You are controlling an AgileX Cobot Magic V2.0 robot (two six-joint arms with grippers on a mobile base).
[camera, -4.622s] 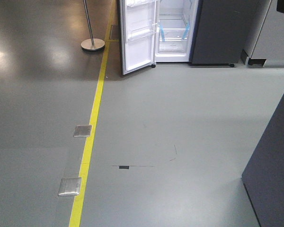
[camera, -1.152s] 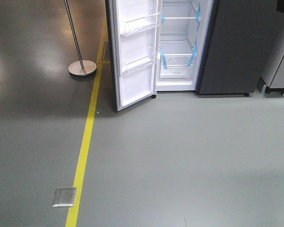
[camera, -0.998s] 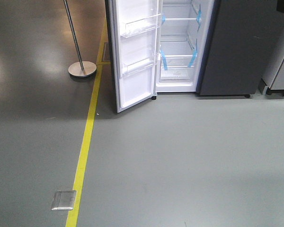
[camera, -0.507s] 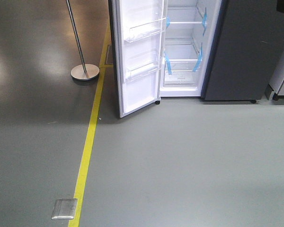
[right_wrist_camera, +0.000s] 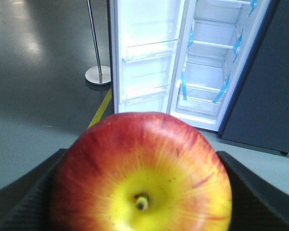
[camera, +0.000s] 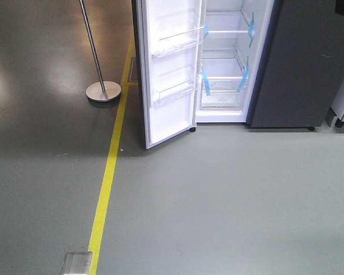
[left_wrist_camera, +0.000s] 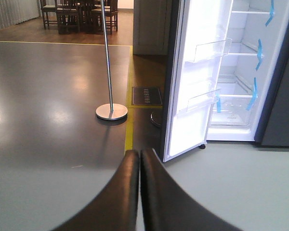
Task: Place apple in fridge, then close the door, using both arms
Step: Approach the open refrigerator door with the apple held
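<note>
The red apple with yellow streaks fills the bottom of the right wrist view, held between the black fingers of my right gripper, which is shut on it. Ahead on the floor stands the fridge, white inside with blue-taped glass shelves. Its door stands wide open to the left, clear bins on the white lining. In the left wrist view the fridge and door lie ahead to the right. My left gripper is shut on nothing, black fingers pressed together.
A metal post on a round base stands left of the door. A yellow floor line runs toward the fridge. The other dark grey door is closed on the right. A metal floor plate lies near the bottom left.
The fridge has grown larger and shifted down and slightly right in the front view: the base has moved closer to it. The floor plates have slid toward the bottom edge.
</note>
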